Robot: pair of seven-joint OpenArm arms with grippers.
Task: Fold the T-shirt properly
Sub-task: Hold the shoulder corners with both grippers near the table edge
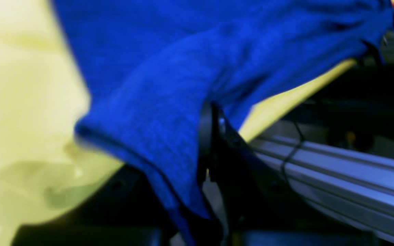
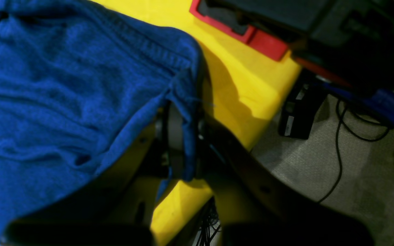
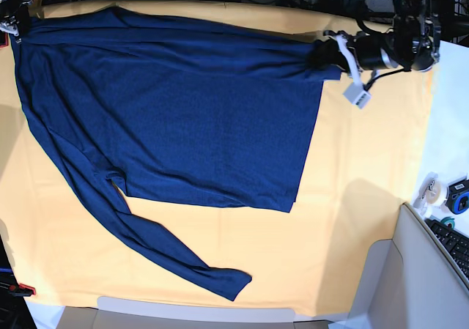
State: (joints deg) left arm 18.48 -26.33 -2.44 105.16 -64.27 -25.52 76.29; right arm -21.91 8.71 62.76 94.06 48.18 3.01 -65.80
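While the T-shirt (image 3: 183, 116) lay spread over the pale yellow cloth (image 3: 366, 197) that covered the tabletop, both grippers held it along the far edge of the table. The right gripper (image 3: 16, 23) was at the far left corner and the left gripper (image 3: 326, 54) was further to the right on the same edge, so the long axis of the stretched fabric ran between them, parallel to that far edge.

In the right wrist view, the fingers (image 2: 175, 136) were pressed together on a hemmed corner of the shirt. In the left wrist view, the fingers (image 1: 205, 136) were also clamped on a blue fold, although this view was blurred.

From both grippers the body of the shirt extended toward the near edge, and one long sleeve (image 3: 168, 248) trailed diagonally toward the near side, well apart from either arm. I judged that the coming fold would depend on this direction.

The fabric looked like a soft knit with a fine ribbed texture, plain dark blue, and it sagged and wrinkled easily. The cloth under it looked smooth and thin.
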